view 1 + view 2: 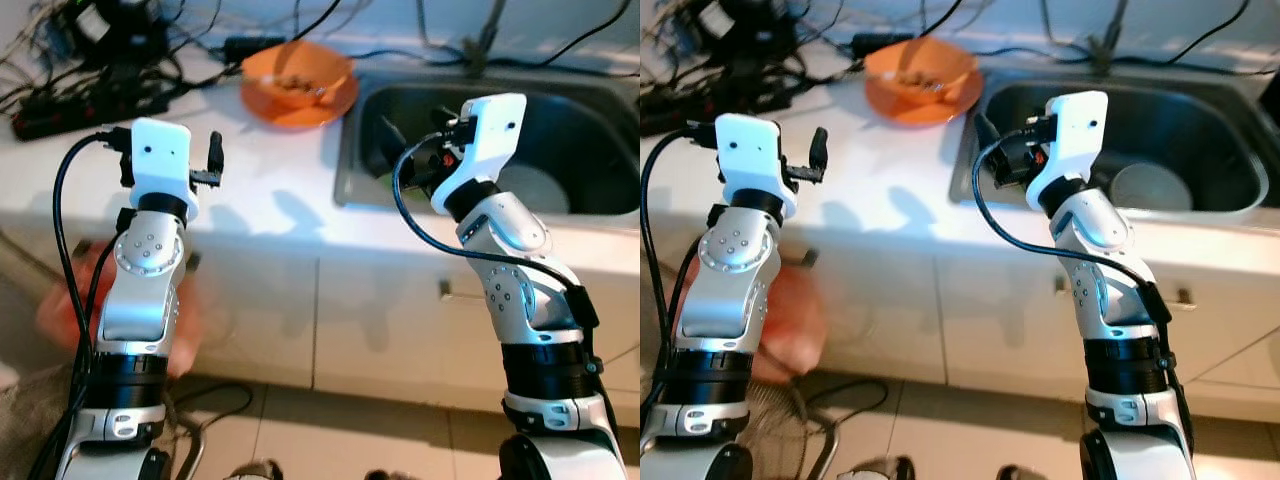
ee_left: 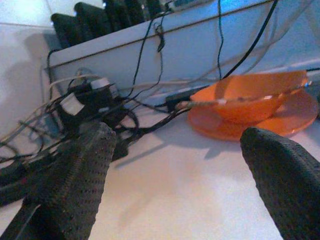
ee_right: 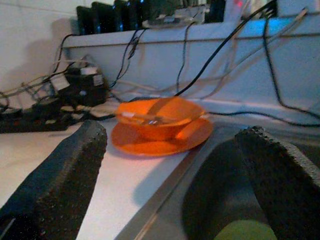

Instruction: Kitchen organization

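Note:
An orange bowl point(image 1: 298, 72) stands on an orange plate point(image 1: 300, 108) on the white counter point(image 1: 260, 190), just left of the steel sink point(image 1: 350, 160). A utensil point(image 3: 145, 118) lies across the bowl. My left gripper point(image 1: 212, 160) is held up over the counter's front part, open and empty, with the bowl point(image 2: 250, 97) beyond its fingers point(image 2: 75, 180). My right gripper point(image 1: 412, 150) hovers over the sink's left end, open and empty, facing the bowl point(image 3: 160, 122). A white dish point(image 1: 535, 190) lies in the sink, and a greenish thing point(image 3: 245, 231) shows below the right gripper.
Black cables and power strips point(image 1: 90, 100) crowd the counter's back left. A faucet base point(image 1: 478, 50) stands behind the sink. White cabinet doors point(image 1: 390, 320) run below the counter. A blurred red object point(image 1: 70, 300) sits low at the left, near the floor.

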